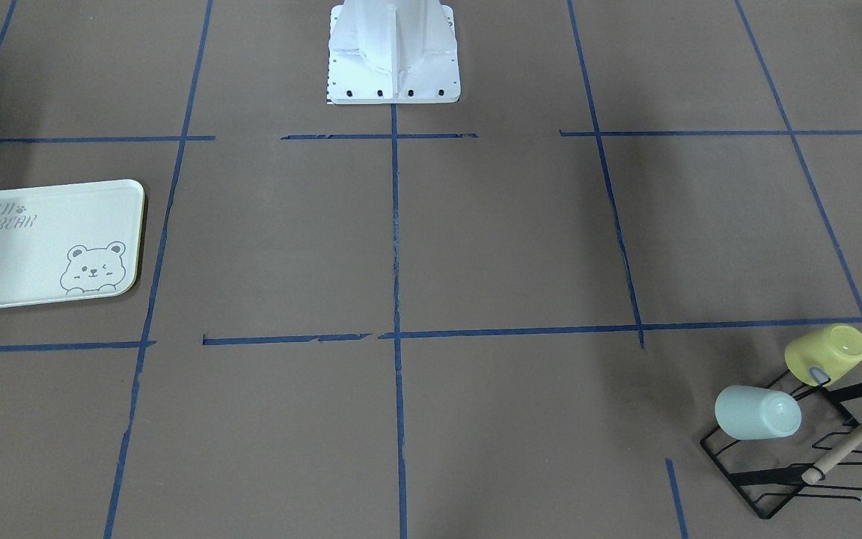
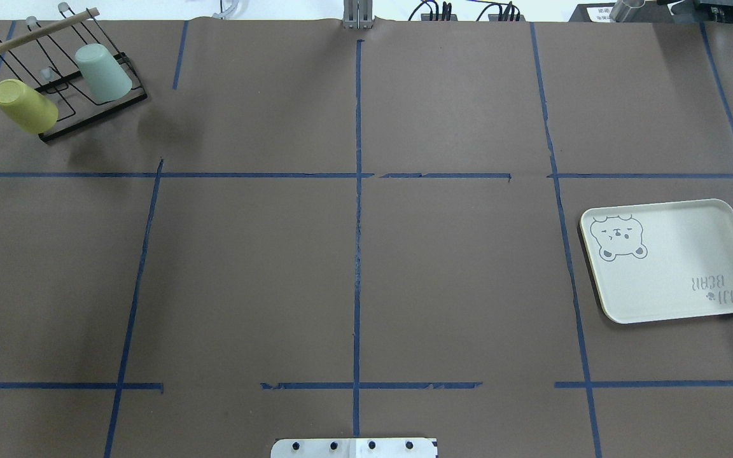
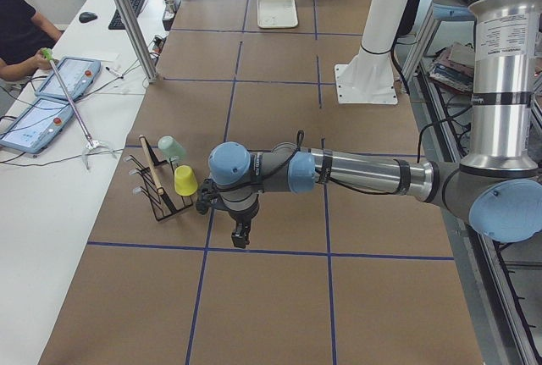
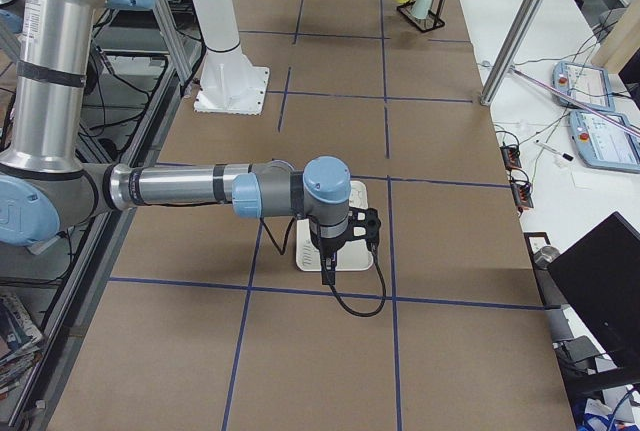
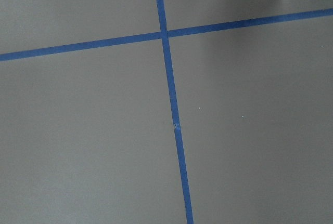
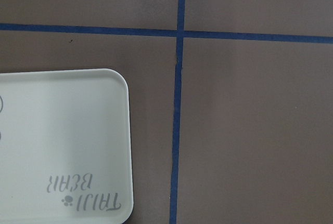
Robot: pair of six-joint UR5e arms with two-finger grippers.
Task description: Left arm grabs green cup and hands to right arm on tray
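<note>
The pale mint-green cup sits upside down, tilted, on a peg of a black wire rack, at the table's far left in the overhead view. The tray with the bear drawing lies bare at the right, and its corner shows in the right wrist view. The left gripper hangs over the table near the rack, seen only in the exterior left view. The right gripper hangs above the tray's edge, seen only in the exterior right view. I cannot tell if either is open or shut.
A yellow cup sits on the same rack beside the green one, under a wooden bar. The robot's white base stands at the table's middle edge. Blue tape lines cross the brown table. An operator sits at a side desk.
</note>
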